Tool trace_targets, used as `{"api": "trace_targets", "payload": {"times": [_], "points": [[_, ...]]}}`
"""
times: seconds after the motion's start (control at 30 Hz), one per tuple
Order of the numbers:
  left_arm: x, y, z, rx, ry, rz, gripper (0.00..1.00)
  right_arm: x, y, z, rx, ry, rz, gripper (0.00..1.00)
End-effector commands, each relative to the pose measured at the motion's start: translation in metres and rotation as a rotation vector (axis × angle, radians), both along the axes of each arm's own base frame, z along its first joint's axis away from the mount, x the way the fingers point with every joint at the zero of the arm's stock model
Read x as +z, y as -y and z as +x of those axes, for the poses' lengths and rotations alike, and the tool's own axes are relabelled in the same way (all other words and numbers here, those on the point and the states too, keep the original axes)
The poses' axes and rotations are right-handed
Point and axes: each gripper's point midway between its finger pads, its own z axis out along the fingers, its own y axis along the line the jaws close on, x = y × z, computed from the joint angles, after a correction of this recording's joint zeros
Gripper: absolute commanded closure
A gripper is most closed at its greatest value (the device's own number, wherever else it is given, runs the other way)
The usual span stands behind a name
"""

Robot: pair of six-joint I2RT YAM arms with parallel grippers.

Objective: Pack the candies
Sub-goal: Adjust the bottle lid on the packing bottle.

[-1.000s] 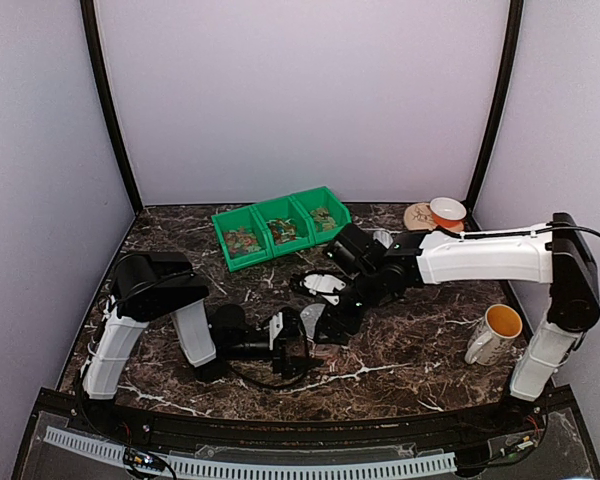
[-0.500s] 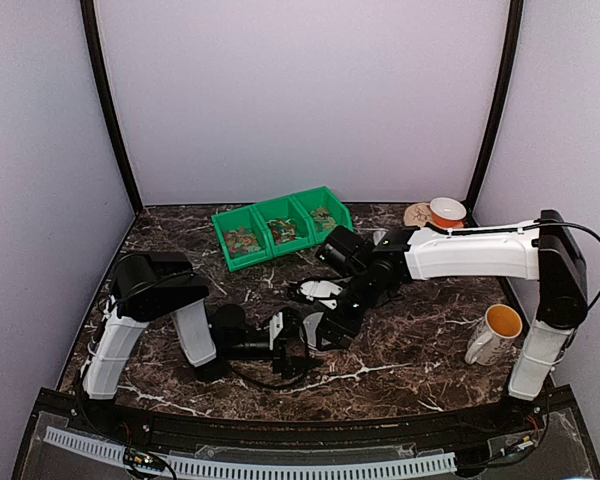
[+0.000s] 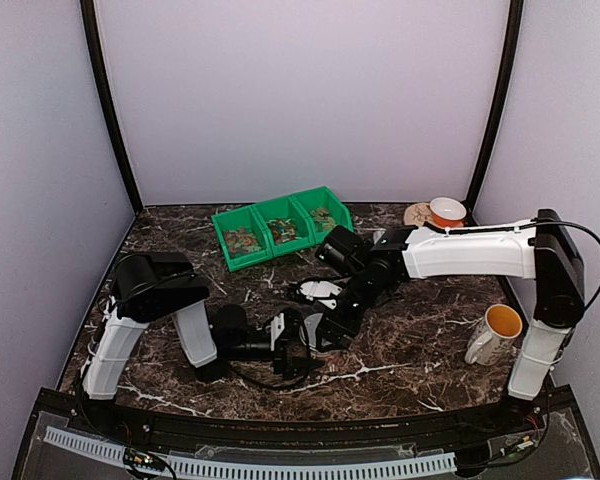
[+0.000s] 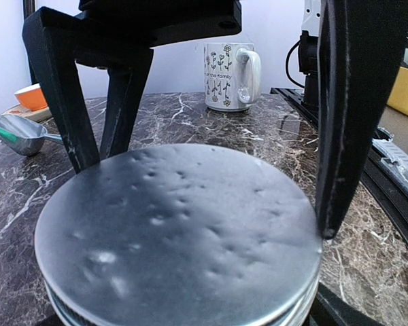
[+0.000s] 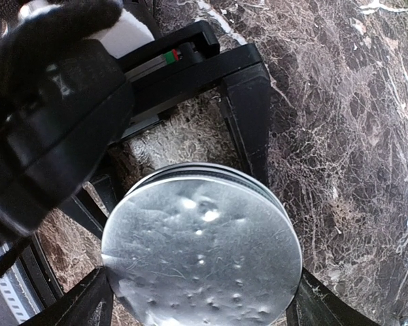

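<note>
The candies [image 3: 242, 238] lie as small mixed-colour sweets in three joined green bins [image 3: 265, 212] at the back. A small round jar with a dented grey lid [image 4: 177, 231] is near the table's front. My left gripper [image 3: 292, 345] is shut on the jar's body; its black fingers [image 5: 248, 115] flank the jar in the right wrist view. My right gripper [image 5: 197, 299] is over the lid [image 5: 200, 255], its fingers [image 4: 347, 115] pressed against opposite sides of the rim. The inside of the jar is hidden.
A flowered white mug [image 4: 228, 75] stands at the right [image 3: 493, 333]. An orange bowl [image 3: 447, 210] sits at the back right. A metal scoop [image 4: 17, 132] lies on the marble. Black posts and grey walls ring the table.
My right gripper has barely moved and is still over the jar's lid. The left arm has stayed still; the jar has moved slightly with my right gripper.
</note>
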Motion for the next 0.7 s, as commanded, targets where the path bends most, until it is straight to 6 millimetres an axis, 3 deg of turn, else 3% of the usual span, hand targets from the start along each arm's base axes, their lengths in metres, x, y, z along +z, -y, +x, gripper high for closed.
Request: {"api": "trace_targets", "payload": {"times": [0.0, 0.4, 0.67], "points": [[-0.091, -0.024, -0.025, -0.003, -0.170, 0.289, 0.14, -0.002, -0.001, -0.012, 0.023, -0.058, 0.002, 0.17], [-0.093, -0.029, -0.018, 0.055, -0.152, 0.293, 0.02, 0.009, 0.004, -0.010, -0.002, -0.029, 0.014, 0.17], [-0.099, -0.034, -0.018, 0.073, -0.142, 0.304, 0.01, 0.014, 0.006, -0.007, -0.021, -0.002, 0.017, 0.18]]}}
